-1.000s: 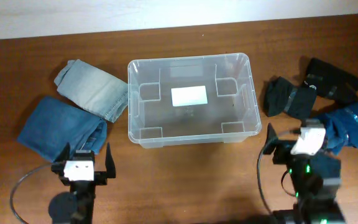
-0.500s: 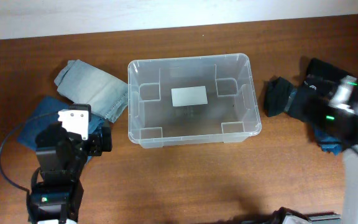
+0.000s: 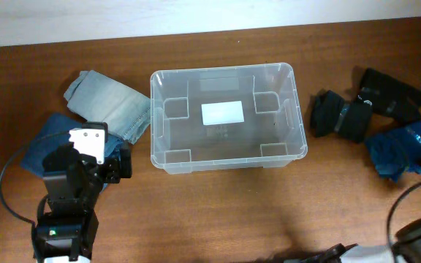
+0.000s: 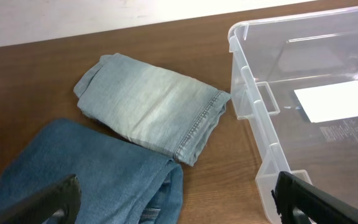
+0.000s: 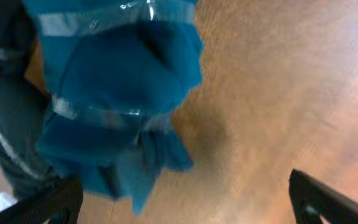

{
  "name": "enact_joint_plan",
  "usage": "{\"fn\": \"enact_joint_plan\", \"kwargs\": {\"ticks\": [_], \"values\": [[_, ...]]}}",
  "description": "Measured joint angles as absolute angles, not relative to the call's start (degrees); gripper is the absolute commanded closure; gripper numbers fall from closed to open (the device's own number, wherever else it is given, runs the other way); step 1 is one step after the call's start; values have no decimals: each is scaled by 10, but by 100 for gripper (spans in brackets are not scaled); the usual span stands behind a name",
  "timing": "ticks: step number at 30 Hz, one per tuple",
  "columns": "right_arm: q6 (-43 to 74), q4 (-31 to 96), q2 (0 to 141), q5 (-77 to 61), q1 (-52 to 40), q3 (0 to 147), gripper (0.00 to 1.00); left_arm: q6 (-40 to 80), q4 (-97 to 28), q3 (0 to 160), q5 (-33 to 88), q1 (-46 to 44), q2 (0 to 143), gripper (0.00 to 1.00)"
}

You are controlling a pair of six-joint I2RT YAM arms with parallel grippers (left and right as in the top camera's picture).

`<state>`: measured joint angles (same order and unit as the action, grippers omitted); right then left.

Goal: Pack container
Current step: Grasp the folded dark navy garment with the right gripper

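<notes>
At the centre of the desk sits the container, upright and open-topped, its long sides running 9 to 3 o'clock and a white label showing on its base. Just off its 9 o'clock wall lie folded pale jeans; the left wrist view shows a narrow strip of wood between one corner and the rim. Dark jeans lie at 8 o'clock, tucked against the pale pair's near edge. Above the dark jeans hangs the left pincer, its fingers spread wide apart and holding nothing, aimed toward 12 o'clock. Toward 3 o'clock, apart from the container, two black bundles rest side by side, and a blue bundle banded with clear tape lies beside them at 4 o'clock. Beyond that, the right pincer is spread wide too, holding nothing, with the blue bundle ahead of it in its wrist view. Overhead, only a bit of that arm shows at 5 o'clock by the edge.
</notes>
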<state>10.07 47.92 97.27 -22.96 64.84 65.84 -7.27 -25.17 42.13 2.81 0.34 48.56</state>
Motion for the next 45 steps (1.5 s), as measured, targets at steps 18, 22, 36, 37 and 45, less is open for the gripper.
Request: {"fn": "enact_joint_plan", "kwargs": {"ticks": [18,22,36,37,45], "values": [[69,301,1072,-322,564,658,57,-73,-256,421,28,3,486,1],[68,302,1072,-314,567,658,74,-73,-256,421,28,3,486,1],[73,307,1072,-296,567,658,47,-73,-256,421,28,3,486,1],[74,308,1072,-293,567,658,40,-73,-256,421,28,3,486,1],[149,326,1072,-214,566,658,15,-73,-256,421,28,3,486,1]]}}
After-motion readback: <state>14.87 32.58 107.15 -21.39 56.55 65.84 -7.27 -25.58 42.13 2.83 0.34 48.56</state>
